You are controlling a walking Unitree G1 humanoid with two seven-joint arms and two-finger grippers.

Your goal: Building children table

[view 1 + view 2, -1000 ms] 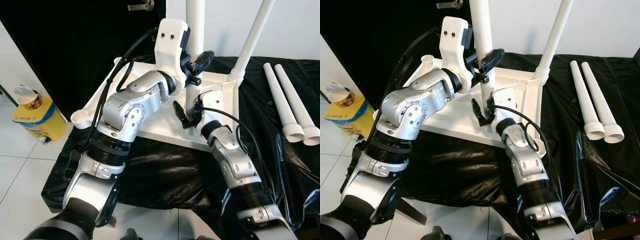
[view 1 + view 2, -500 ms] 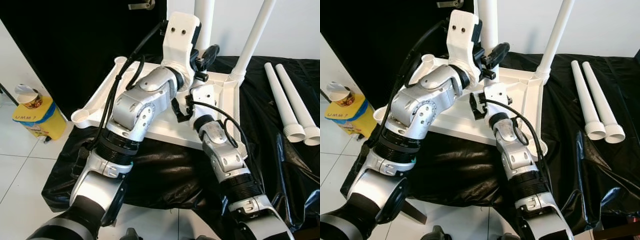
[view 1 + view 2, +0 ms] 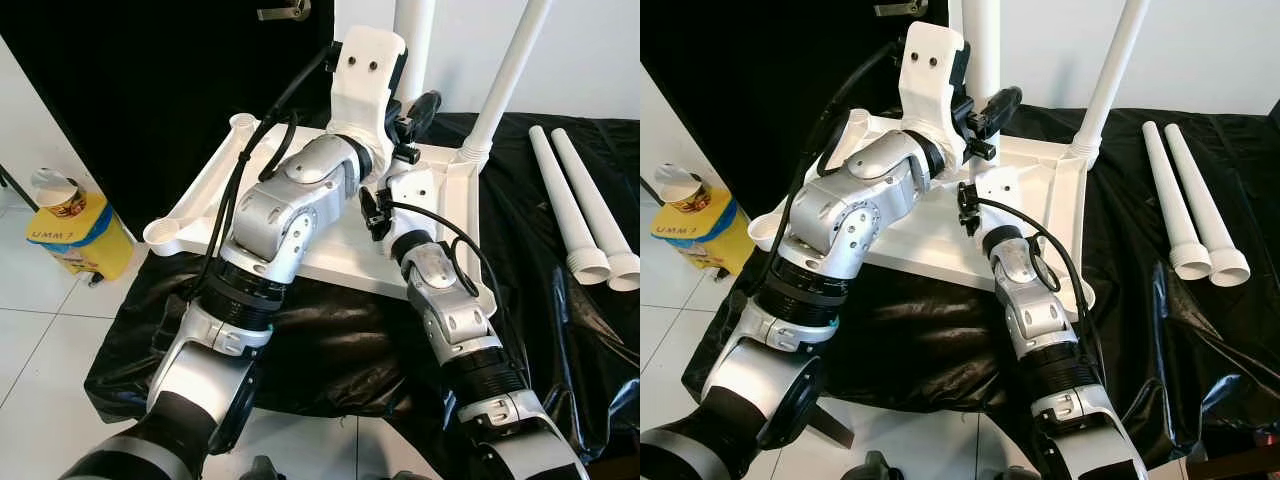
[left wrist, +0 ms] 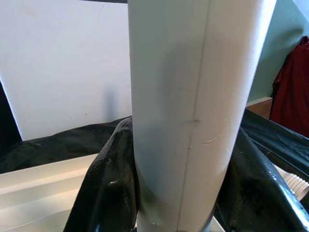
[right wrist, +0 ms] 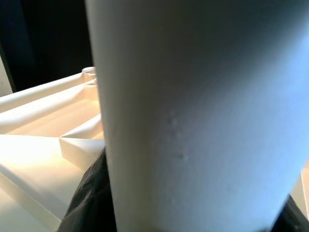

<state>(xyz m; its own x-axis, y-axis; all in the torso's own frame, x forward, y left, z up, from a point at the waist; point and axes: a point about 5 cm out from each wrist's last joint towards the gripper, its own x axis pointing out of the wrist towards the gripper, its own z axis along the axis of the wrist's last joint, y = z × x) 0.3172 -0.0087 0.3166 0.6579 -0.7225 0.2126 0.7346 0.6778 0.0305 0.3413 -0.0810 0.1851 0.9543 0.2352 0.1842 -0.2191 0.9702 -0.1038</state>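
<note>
The white table leg [image 3: 414, 40] stands upright over the inverted white tabletop [image 3: 300, 235], which lies underside-up on a black plastic sheet [image 3: 330, 350] spread over a table. Its foot is hidden behind the arms, so I cannot tell whether it is seated in a corner socket or only resting near one. The left tool [image 3: 412, 112] is wrapped around the leg partway up, its black fingers [image 4: 108, 193] pressed against both sides of the tube. The right tool [image 3: 378, 208] is lower, close against the same leg near the tabletop; whether it is pinching or only touching the tube I cannot tell.

A second leg [image 3: 505, 85] already stands in the far right corner socket, slightly tilted. Two more legs [image 3: 580, 215] lie side by side on the sheet, well apart to the right. An empty socket [image 3: 160, 236] shows at the near left corner.

The main risk, as I judge it, is the leg going in crooked: both tools hold a smooth round tube, which could slip or rotate, and a sideways push could skid the light tabletop across the slick sheet. It could also knock the standing leg loose.
</note>
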